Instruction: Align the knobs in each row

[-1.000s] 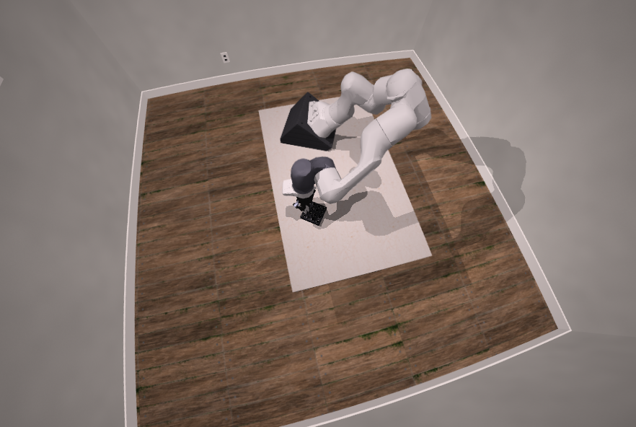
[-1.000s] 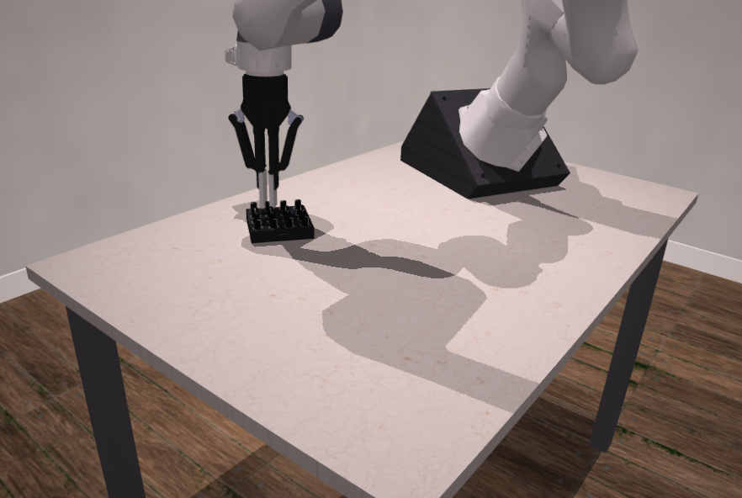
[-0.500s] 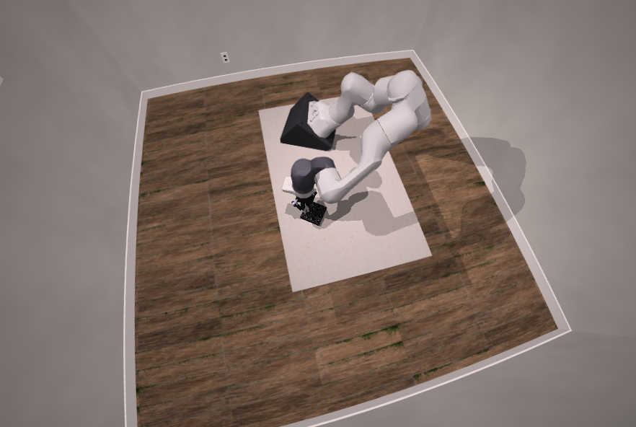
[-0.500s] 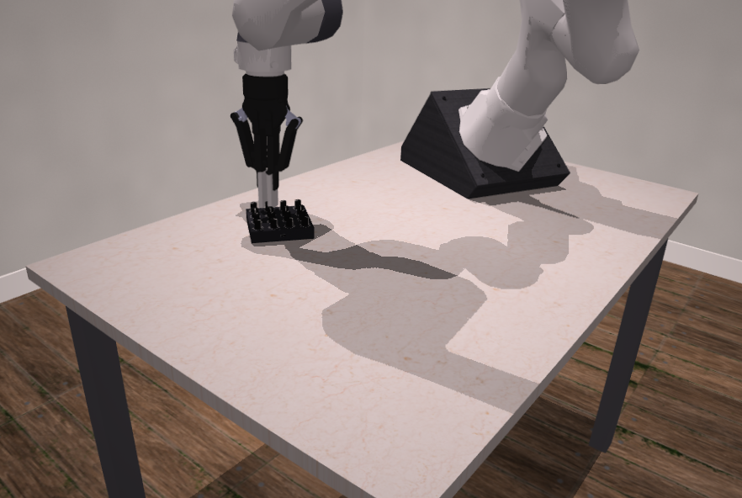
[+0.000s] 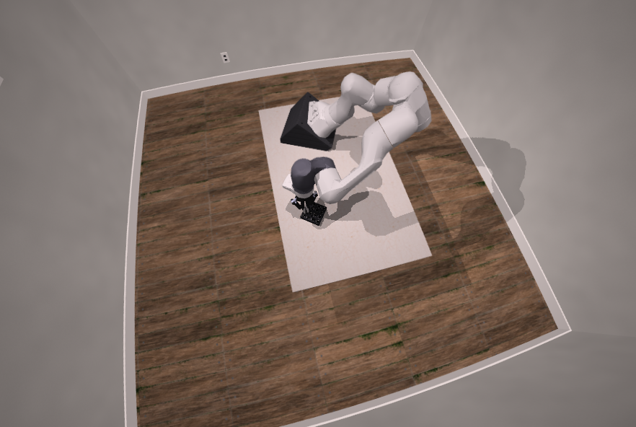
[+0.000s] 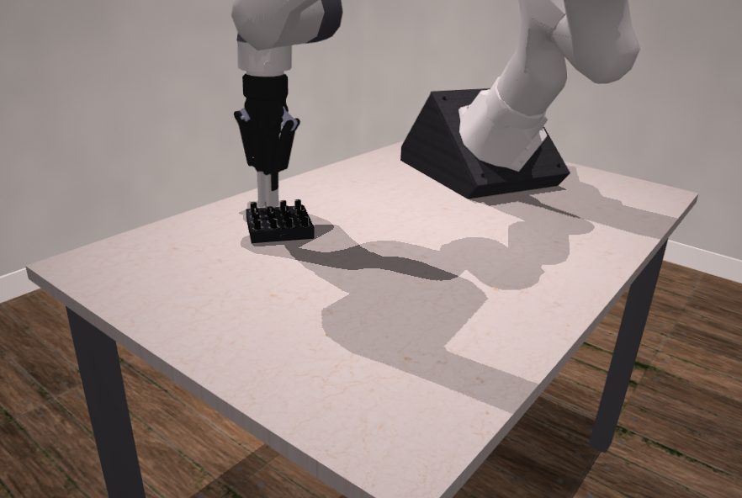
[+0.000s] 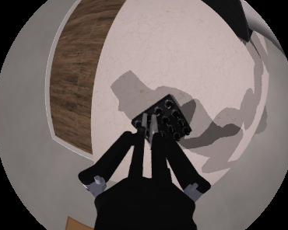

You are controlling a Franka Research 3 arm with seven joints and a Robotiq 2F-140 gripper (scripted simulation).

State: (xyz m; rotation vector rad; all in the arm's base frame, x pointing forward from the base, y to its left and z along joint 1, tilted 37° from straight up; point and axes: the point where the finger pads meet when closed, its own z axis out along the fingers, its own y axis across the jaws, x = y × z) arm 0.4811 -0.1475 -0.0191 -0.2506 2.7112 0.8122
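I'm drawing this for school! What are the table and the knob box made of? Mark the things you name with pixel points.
The table (image 5: pixel 359 252) (image 6: pixel 208 328) (image 7: pixel 166 47) looks like pale polished stone, with faint orange veins, maybe just printed. The knob box (image 5: pixel 319 221) (image 6: pixel 266 236) (image 7: pixel 154 109) seems plain black plastic, fairly dull, but could be painted metal.

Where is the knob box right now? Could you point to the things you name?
In the exterior view, the knob box (image 5: pixel 319 220) (image 6: pixel 282 234) (image 7: pixel 180 108) stands on the table (image 5: pixel 359 252) (image 6: pixel 225 328) (image 7: pixel 146 47), left of the black angled base (image 5: pixel 296 123) (image 6: pixel 433 135) (image 7: pixel 230 13), directly below the gripper (image 5: pixel 306 210) (image 6: pixel 267 202) (image 7: pixel 148 120).
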